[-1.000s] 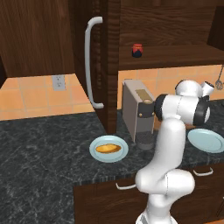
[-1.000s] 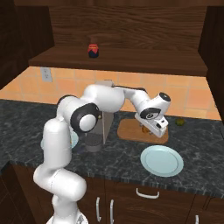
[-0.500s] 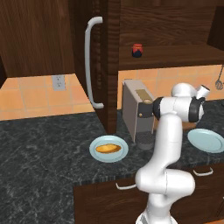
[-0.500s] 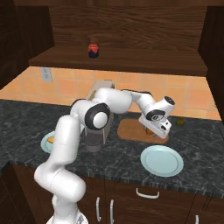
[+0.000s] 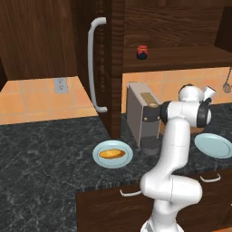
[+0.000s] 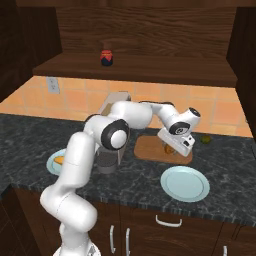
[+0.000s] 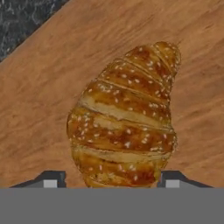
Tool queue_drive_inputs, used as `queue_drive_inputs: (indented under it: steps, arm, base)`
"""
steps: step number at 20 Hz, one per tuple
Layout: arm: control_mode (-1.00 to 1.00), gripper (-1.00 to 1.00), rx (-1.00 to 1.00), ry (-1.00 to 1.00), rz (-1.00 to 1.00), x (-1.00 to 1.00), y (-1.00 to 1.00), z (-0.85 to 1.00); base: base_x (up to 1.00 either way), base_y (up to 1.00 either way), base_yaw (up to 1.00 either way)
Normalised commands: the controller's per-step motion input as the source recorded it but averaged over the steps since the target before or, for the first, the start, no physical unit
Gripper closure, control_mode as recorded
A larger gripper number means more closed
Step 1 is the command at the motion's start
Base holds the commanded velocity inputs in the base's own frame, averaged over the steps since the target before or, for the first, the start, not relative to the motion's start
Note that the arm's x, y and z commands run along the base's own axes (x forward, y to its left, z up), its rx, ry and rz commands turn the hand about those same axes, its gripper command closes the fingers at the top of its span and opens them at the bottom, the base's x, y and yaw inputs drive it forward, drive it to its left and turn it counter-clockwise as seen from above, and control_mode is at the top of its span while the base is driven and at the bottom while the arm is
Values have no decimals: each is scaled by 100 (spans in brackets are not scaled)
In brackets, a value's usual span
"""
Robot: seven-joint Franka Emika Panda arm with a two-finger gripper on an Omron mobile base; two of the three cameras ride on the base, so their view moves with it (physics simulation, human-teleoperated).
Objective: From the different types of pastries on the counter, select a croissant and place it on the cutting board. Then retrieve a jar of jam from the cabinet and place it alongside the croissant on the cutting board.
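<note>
Golden-brown croissant (image 7: 127, 118) lies on the cutting board (image 7: 48, 109) at centre of the hand view, between the gripper (image 7: 108, 179) fingertips (image 7: 50, 179), which stand apart beside it. Upper centre of the right base view shows the jar of jam (image 6: 106, 58) on the cabinet (image 6: 150, 70) shelf.

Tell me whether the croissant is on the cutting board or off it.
On it: the croissant has the cutting board all around it, between the gripper fingertips; contact itself cannot be told.
</note>
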Motion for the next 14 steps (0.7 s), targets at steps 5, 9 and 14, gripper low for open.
queue_drive_inputs:
  steps: [5,9,14]
  arm:
    - [-100,-100,0,-7,0,-26,42,45]
    - [-100,-100,0,-23,9,-80,8,7]
    - [-100,-100,0,-26,5,-100,19,38]
  base:
    - [0,0,0]
    - [0,0,0]
    - [0,0,0]
